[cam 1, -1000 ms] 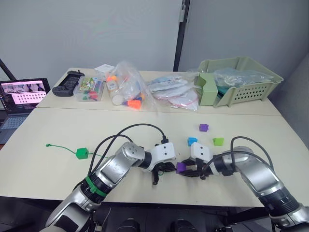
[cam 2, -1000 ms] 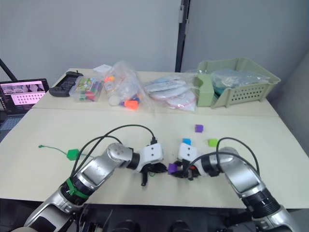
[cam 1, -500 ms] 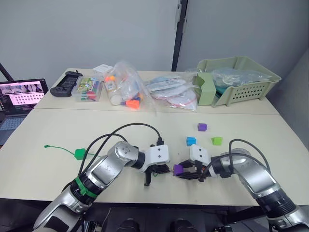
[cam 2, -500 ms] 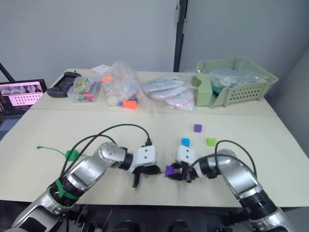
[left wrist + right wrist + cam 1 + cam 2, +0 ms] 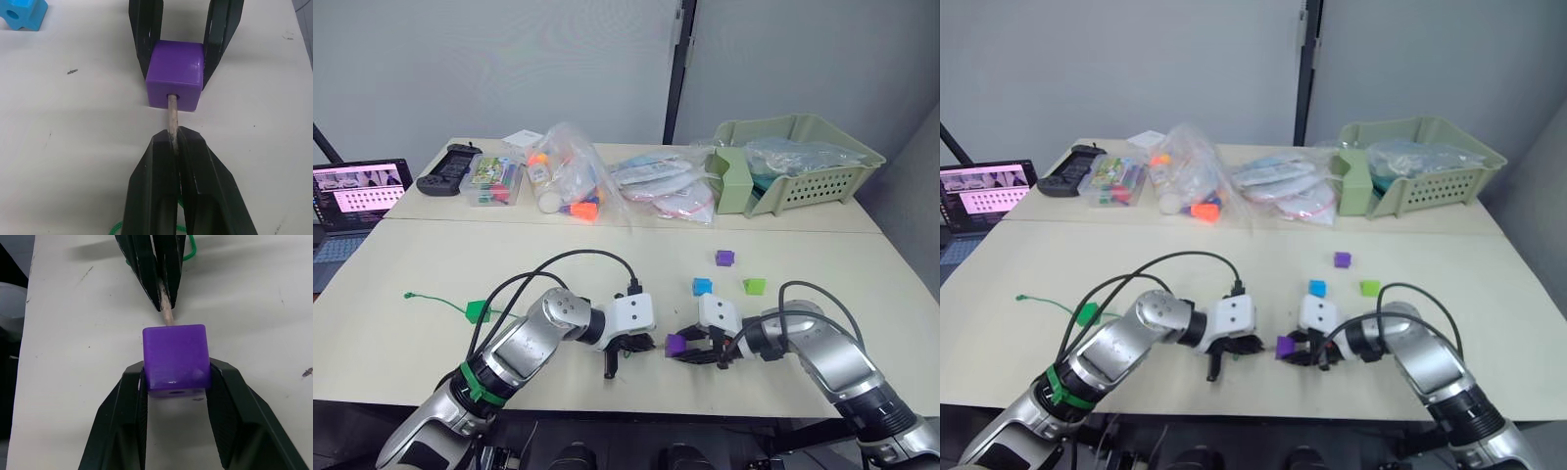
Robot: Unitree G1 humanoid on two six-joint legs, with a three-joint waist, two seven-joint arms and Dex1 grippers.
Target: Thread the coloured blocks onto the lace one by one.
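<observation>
My right gripper [image 5: 177, 369] is shut on a purple block [image 5: 176, 357], holding it just above the table near the front edge. Facing it, my left gripper [image 5: 177, 134] is shut on the lace's stiff pale tip [image 5: 171, 113], whose end sits in the hole of the purple block [image 5: 175, 73]. The green lace [image 5: 514, 315] trails left across the table through a dark green block [image 5: 477, 311] to its knotted end [image 5: 408, 295]. Behind the grippers lie a blue block [image 5: 703, 286], a light green block [image 5: 755, 286] and a second purple block [image 5: 724, 258].
Along the far side stand a laptop [image 5: 357, 191], a black controller [image 5: 450, 168], a clear case of markers [image 5: 496, 181], a bag with orange pieces [image 5: 570, 186], flat packets [image 5: 661, 191] and a green basket [image 5: 798, 162]. Black cables [image 5: 578, 259] loop over both arms.
The head view has shifted a little. Both grippers stay facing each other, tip to block, with the left one moved a little to the left, away from the block.
</observation>
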